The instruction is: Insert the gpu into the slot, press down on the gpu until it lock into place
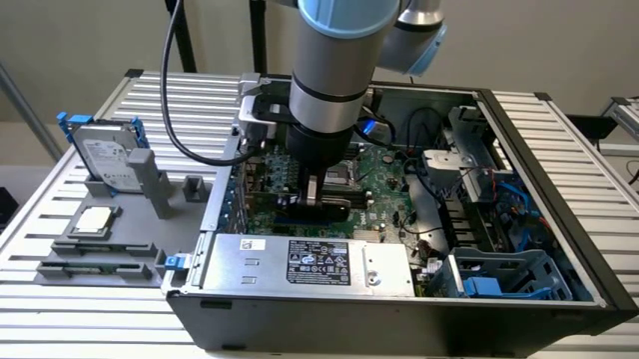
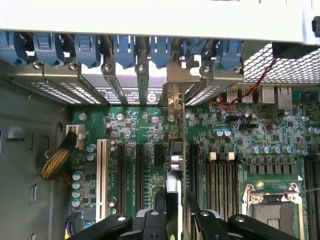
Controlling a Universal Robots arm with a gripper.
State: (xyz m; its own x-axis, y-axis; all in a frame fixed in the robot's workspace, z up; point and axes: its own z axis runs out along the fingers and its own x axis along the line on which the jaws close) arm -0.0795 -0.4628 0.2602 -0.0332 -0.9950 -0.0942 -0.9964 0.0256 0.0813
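The gpu (image 2: 174,167) stands on edge over the motherboard (image 2: 135,127). Its silver end bracket (image 2: 172,100) sits at the case's rear wall among the other slot covers. My gripper (image 2: 178,212) straddles the card with one black finger (image 2: 161,210) on each side, shut on it. In the exterior view the gripper (image 1: 314,200) reaches down inside the open computer case (image 1: 519,224), with the dark gpu (image 1: 311,212) low against the board. The slot is hidden beneath the card.
Black expansion strips (image 2: 139,170) and a white one (image 2: 102,175) flank the card. Memory strips (image 2: 220,175) and the processor socket (image 2: 272,205) lie to one side. A power supply (image 1: 310,262) lies along the near edge of the case. A hard drive (image 1: 105,161) stands on the grey fixture outside.
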